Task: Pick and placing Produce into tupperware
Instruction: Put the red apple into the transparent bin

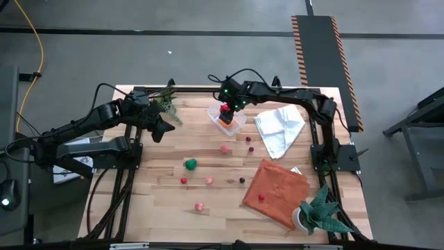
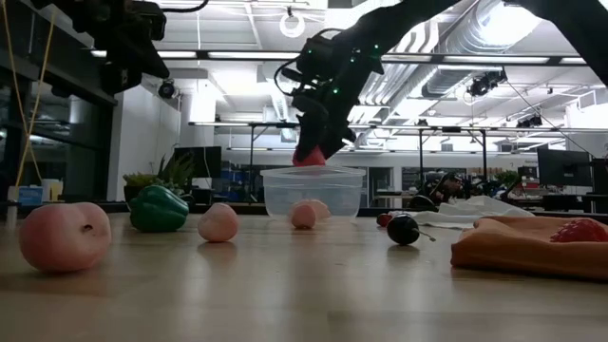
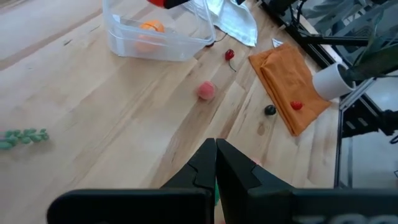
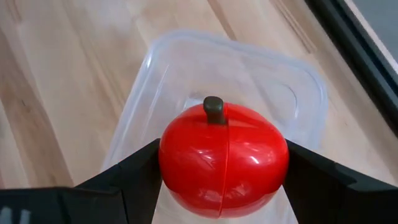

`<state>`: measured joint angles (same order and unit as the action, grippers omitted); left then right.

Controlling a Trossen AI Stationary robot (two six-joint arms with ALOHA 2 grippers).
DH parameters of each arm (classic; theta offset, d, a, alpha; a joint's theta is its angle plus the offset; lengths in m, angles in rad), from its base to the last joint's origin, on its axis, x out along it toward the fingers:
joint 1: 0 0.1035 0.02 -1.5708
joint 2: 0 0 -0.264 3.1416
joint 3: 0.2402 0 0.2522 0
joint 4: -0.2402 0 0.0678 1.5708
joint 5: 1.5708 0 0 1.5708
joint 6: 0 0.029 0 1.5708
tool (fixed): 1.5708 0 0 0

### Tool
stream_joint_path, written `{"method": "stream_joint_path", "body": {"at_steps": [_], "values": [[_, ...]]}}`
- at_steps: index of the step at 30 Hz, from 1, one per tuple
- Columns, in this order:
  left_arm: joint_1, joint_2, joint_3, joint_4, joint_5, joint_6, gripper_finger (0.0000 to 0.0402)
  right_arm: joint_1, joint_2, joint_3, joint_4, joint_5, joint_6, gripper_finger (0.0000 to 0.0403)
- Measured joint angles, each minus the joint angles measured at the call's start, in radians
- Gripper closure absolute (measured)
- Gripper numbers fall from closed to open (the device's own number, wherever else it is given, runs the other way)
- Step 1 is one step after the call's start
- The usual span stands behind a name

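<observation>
The right gripper [image 4: 224, 163] is holding one red apple [image 4: 224, 158] just above the single tupperware [image 1: 230, 119] — one orange piece [image 3: 151, 27] inside; the left gripper [image 3: 216, 163] is hanging shut, empty, over the table [image 1: 159, 201].

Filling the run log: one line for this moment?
right gripper: shut on red apple, above tupperware | left gripper: shut, idle | orange piece inside tupperware

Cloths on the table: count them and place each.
2. The white cloth lies just right of the tupperware; the orange cloth lies nearer the front, a small red fruit on it. None looks hidden.
</observation>
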<state>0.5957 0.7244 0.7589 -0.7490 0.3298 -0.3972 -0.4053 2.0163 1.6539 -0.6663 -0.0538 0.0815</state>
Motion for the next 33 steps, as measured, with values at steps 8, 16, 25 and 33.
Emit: {"method": "stream_joint_path", "body": {"at_steps": [8, 16, 25, 33], "values": [[0.000, 0.000, 0.000, 0.000, 0.000, 0.013, 0.0401, 0.002, 0.007, 0.000, 0.005, -0.004, -0.001, 0.0135], [0.000, 0.000, 0.000, 0.000, -0.001, 0.037, 0.0401, 0.002, 0.010, 0.000, 0.005, -0.009, -0.003, 0.0135], [0.000, 0.000, 0.000, 0.000, -0.004, 0.053, 0.0401, 0.009, 0.009, 0.000, 0.005, -0.019, -0.012, 0.0135], [0.000, 0.000, 0.000, 0.000, -0.008, 0.060, 0.0401, 0.009, 0.009, 0.000, 0.024, -0.019, -0.011, 0.0116]]}}
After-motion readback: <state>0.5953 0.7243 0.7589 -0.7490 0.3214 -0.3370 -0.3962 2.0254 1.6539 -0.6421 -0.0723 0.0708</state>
